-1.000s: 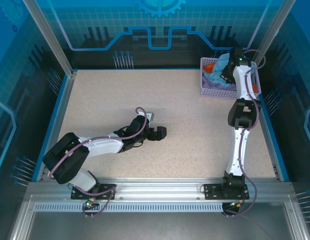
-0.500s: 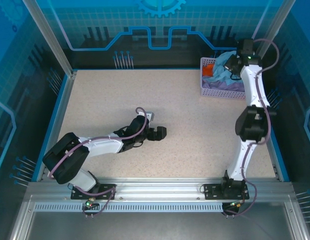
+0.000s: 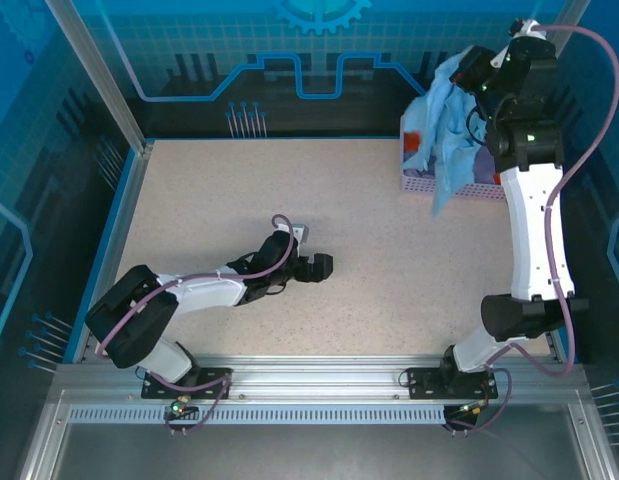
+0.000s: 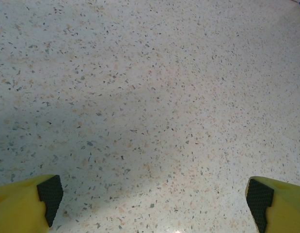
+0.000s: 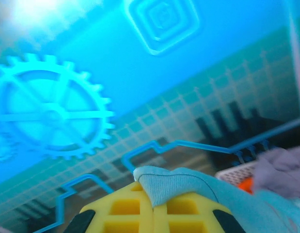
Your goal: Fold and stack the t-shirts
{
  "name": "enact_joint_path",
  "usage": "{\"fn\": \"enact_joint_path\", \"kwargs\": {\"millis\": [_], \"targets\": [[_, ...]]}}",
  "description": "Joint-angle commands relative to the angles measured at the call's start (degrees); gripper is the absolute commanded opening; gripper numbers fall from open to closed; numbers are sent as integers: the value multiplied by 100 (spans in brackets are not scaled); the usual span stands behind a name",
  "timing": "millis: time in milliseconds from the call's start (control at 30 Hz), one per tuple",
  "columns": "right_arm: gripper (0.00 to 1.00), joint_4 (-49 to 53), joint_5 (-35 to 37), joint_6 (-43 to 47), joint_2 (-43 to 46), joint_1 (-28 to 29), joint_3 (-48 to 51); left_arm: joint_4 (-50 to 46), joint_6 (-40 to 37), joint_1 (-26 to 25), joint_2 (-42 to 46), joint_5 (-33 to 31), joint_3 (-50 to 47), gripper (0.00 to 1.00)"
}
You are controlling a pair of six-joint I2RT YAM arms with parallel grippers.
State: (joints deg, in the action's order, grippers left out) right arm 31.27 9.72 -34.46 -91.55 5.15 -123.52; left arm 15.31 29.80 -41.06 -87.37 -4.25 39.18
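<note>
Right gripper (image 5: pixel 153 208) was clamped tight on the sky-blue t-shirt (image 3: pixel 449 135) at the table's one o'clock. The cloth bunched over its fingertips and draped across the basket (image 3: pixel 417 181), perhaps touching it. Left gripper (image 4: pixel 154 194) stood wide apart.

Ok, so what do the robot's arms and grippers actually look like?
The left arm and right arm have white links, bulky black joints and a thin lavender cable running along them. The left gripper and right gripper have blocky yellow fingers; the left's show black textured pads.
</note>
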Motion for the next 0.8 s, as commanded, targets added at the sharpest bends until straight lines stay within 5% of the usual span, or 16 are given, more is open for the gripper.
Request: {"fn": "enact_joint_path", "kwargs": {"millis": [0,200,400,467,533,667,767], "targets": [[0,-320,-266,494,505,590,-423,-21,-174,-34,221,-29,97,99],[0,281,-1068,536,221,1269,-1063,771,226,-26,1429,-557,-707,99],[7,1136,-1093,794,-919,2148,-1402,-834,1235,-33,3055,-2425,-872,99],[19,1500,-1294,769,-1440,2306,-1470,-1652,1737,-18,3471,-3008,-825,99],[49,2136,-1202,790,-2092,2390,-1777,-2302,2052,-4,3762,-3333,-727,99],[69,3605,-818,723,-3078,2035,-2547,-3075,2109,233,3792,-3102,-411,99],[70,3377,-1367,629,-2416,1659,-1174,-3136,2092,769,3627,-1851,-324,99]]}}
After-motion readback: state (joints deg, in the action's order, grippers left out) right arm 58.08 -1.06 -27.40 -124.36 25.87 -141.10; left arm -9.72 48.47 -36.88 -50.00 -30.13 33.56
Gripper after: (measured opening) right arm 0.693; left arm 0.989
